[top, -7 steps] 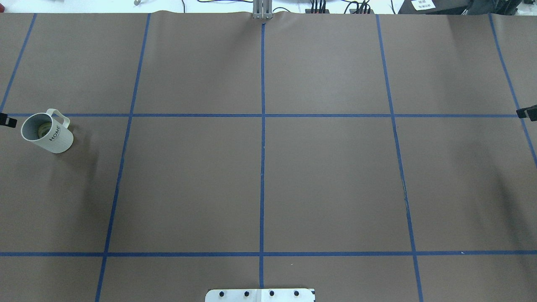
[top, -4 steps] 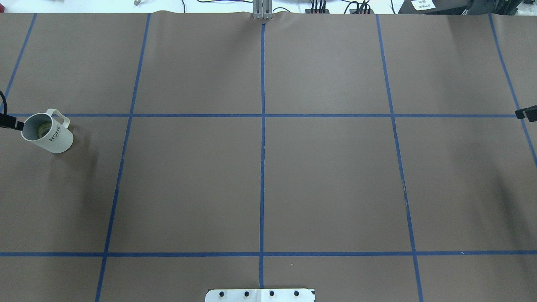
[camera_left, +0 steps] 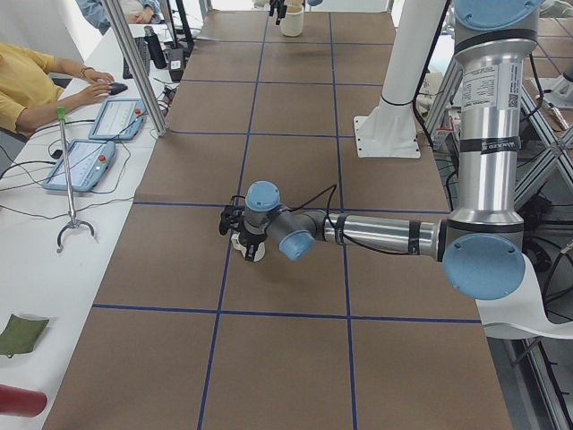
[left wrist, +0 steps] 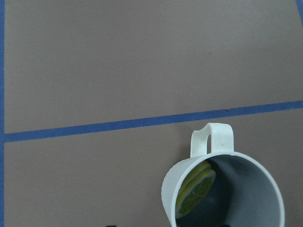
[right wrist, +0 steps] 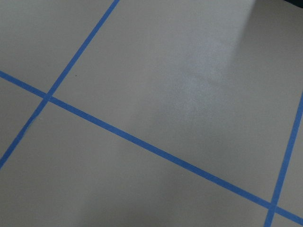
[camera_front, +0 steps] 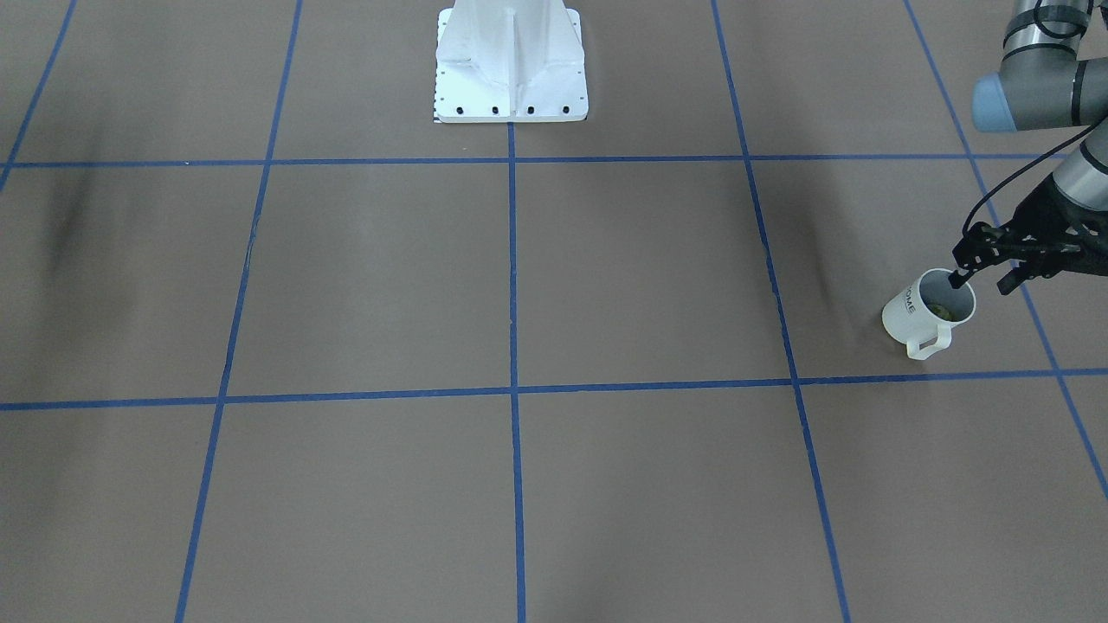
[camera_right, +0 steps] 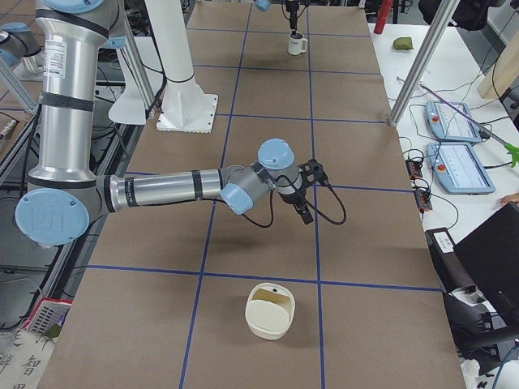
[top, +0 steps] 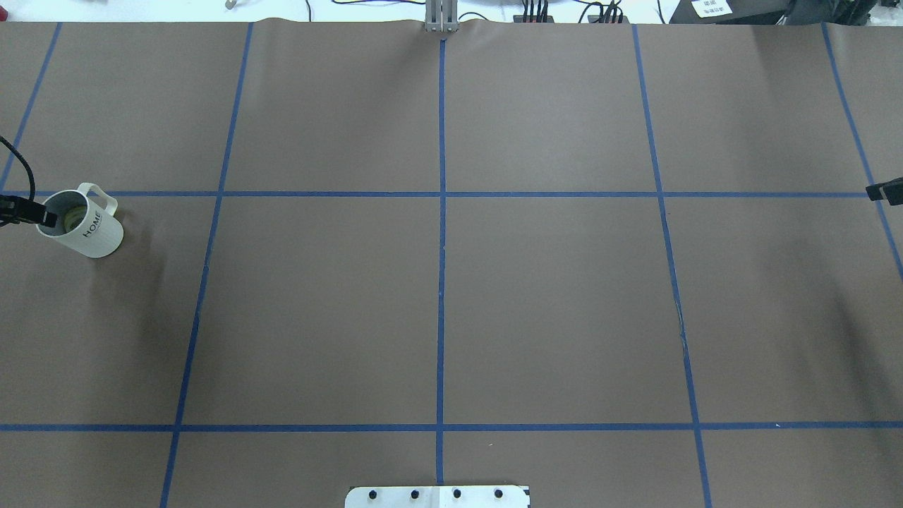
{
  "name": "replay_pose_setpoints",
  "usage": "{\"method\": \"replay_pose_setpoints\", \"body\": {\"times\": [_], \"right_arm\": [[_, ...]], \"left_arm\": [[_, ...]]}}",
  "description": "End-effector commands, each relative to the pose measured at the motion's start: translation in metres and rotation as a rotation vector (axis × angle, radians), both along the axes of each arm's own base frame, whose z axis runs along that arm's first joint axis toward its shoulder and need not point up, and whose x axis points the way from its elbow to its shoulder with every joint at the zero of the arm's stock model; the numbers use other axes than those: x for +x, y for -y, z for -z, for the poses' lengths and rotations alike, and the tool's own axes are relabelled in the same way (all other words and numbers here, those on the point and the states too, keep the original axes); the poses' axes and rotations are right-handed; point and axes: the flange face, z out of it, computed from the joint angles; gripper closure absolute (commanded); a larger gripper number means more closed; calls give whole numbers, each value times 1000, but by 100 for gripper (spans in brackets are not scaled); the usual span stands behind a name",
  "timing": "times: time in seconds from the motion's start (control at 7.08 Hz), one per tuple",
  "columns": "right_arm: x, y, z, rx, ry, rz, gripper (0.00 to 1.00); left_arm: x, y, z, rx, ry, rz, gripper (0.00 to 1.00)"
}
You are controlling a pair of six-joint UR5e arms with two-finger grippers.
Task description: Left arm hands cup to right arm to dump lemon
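Observation:
The white cup (camera_front: 919, 316) marked "HOME" stands upright at the table's far left end, handle away from the robot. The overhead view shows it too (top: 88, 229). A yellow-green lemon (left wrist: 195, 191) slice leans on its grey inner wall. My left gripper (camera_front: 981, 282) is open at the cup's mouth, one finger (camera_front: 959, 275) over the rim and the other outside it. In the overhead view a finger (top: 28, 209) reaches the rim. My right gripper (top: 885, 190) shows only as a black tip at the right edge. It is open.
The white robot base plate (camera_front: 511, 73) sits at the table's middle near edge. Blue tape lines grid the brown table (top: 550, 303). A cream bowl-like container (camera_right: 270, 309) stands near the right arm's end. Operators' tablets (camera_left: 85, 161) lie beside the table.
My left gripper has moved in from the overhead view's left edge until its finger is over the cup's rim. The cup and the right gripper have not moved.

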Motion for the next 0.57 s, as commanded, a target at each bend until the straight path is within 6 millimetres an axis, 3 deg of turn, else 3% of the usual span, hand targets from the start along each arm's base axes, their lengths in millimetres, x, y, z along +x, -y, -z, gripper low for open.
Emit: {"method": "replay_pose_setpoints", "body": {"times": [0.0, 0.42], "right_arm": [[0, 0, -1, -2, 0, 0, 0], [0, 0, 1, 18, 2, 7, 0]], "left_arm": [[9, 0, -2, -10, 2, -11, 96], [5, 3, 2, 25, 29, 9, 100]]}}
